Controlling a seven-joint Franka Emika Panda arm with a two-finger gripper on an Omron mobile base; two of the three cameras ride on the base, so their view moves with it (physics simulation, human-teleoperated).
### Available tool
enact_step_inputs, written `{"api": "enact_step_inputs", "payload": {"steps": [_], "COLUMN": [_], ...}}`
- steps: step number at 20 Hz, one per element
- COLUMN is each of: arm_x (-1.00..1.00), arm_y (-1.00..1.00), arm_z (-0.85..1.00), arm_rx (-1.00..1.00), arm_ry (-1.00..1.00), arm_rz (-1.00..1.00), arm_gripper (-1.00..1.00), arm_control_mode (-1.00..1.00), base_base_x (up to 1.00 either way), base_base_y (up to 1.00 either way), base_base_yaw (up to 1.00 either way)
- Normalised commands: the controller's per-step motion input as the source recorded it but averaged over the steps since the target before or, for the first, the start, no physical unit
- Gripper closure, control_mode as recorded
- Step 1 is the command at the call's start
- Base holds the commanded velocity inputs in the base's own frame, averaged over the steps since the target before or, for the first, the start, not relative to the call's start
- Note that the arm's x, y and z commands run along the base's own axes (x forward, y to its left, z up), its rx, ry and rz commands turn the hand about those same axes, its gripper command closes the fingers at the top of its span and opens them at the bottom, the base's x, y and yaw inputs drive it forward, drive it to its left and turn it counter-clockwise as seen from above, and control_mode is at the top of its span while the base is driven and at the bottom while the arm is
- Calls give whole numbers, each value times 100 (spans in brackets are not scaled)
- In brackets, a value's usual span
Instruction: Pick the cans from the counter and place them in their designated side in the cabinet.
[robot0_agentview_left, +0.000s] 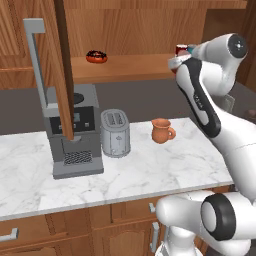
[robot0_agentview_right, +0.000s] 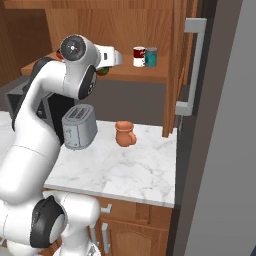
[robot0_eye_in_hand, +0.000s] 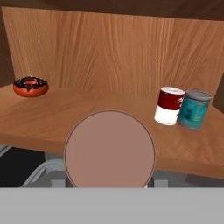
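brown can (robot0_eye_in_hand: 110, 148) in jaws, by cabinet (robot0_eye_in_hand: 113, 52) shelf

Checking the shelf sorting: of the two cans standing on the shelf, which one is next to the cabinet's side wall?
The teal can: it stands at the shelf's end by the side wall, touching the white-and-red can, which stands on its donut side.

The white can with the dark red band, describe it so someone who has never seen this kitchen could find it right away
Look at the wooden cabinet above the marble counter and follow its long shelf toward the right end. Two cans stand there side by side, far from the doughnut at the other end. The white can is the left one, dark red on top and white below; its neighbour, the teal can, is blue-green.
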Motion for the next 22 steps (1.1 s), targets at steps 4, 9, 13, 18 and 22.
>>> {"api": "enact_step_inputs", "payload": {"steps": [4,9,13,18,22], "arm_x": [26,27,30,30,26], "arm_y": [-5,-7,-7,-8,-8], "arm_z": [0,0,0,0,0], "arm_rx": [0,0,0,0,0], "arm_ry": [0,0,0,0,1], "arm_rz": [0,0,0,0,0], "arm_gripper": [100,100,100,100,100], "arm_control_mode": [-100,-100,-100,-100,-100], "base_base_x": [0,0,0,0,0], "base_base_y": [0,0,0,0,0], "base_base_yaw": [0,0,0,0,0]}}
